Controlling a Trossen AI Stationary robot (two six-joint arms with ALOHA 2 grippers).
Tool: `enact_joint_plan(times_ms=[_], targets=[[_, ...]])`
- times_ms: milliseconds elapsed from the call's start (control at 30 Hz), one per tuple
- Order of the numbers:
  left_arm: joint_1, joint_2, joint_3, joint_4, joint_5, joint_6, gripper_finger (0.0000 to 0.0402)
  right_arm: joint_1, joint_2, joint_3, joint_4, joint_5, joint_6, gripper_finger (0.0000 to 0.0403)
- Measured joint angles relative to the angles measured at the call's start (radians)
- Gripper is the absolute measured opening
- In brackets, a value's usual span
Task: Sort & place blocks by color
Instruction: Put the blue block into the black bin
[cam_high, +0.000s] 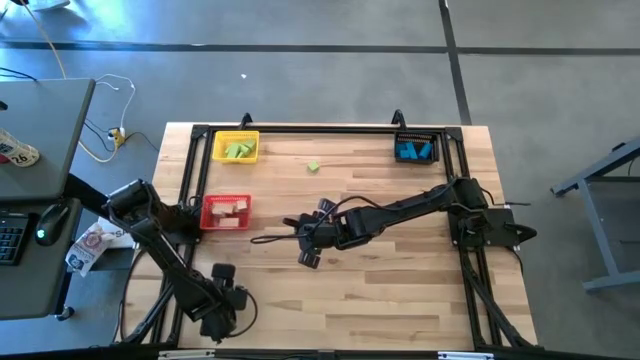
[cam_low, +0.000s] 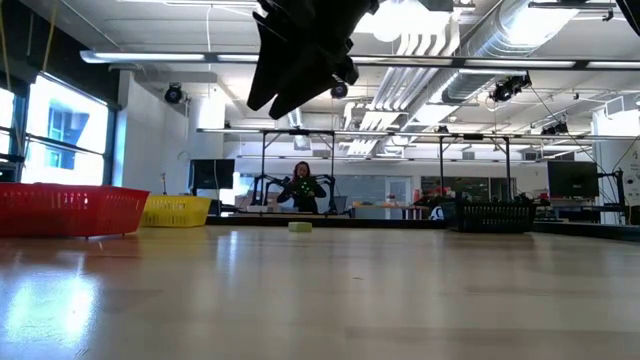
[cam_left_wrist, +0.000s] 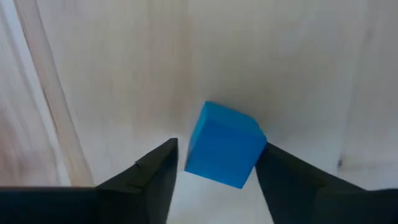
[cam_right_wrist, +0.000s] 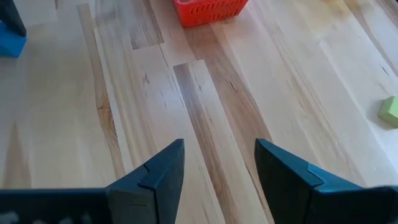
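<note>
Three bins on bench (cam_high: 400, 290): red bin (cam_high: 206, 212) w/ tan blocks (cam_high: 230, 208) inside; yellow bin (cam_high: 218, 148) just behind red bin, holding lt-green blocks (cam_high: 238, 150); black bin (cam_high: 400, 148) well apart from red bin, far corner on opp. side, holding blue blocks (cam_high: 415, 152). One loose green block (cam_high: 313, 167) on bare bench, between yellow and black bins, nearer the yellow. One blue cube (cam_left_wrist: 221, 134) on bench, tilted, between fingers of left tool (cam_left_wrist: 217, 148). Tool stands fairly wide round the cube: one finger at its corner, gap showing at the other, not clamped. Left arm sits at the near bench edge, in front of red bin. Right tool (cam_right_wrist: 219, 146) over mid-bench beside red bin, pointed toward it, fingers apart w/ nothing between, only bare wood under.
</note>
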Motion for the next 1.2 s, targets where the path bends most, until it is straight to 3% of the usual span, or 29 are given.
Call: enact_joint_plan(times_ms=[233, 467, 833, 1200], targets=[[0.020, -0.005, -0.011, 0.001, -0.014, 0.023, 0.0104, 0.000, 0.000, 0.000, -0.016, -0.018, 0.000, 0.0181], [0.051, -0.040, -0.012, -0.003, -0.113, 0.066, 0.0104, 0.000, 0.000, 0.000, -0.015, -0.089, -0.032, 0.0181], [0.190, -0.183, -0.012, 0.030, -0.378, 0.264, 0.0105, 0.000, 0.000, 0.000, 0.046, -0.261, -0.192, 0.0181], [0.325, -0.298, -0.012, 0.179, -0.501, 0.506, 0.0106, 0.002, 0.000, 0.000, 0.181, -0.294, -0.400, 0.0181]])
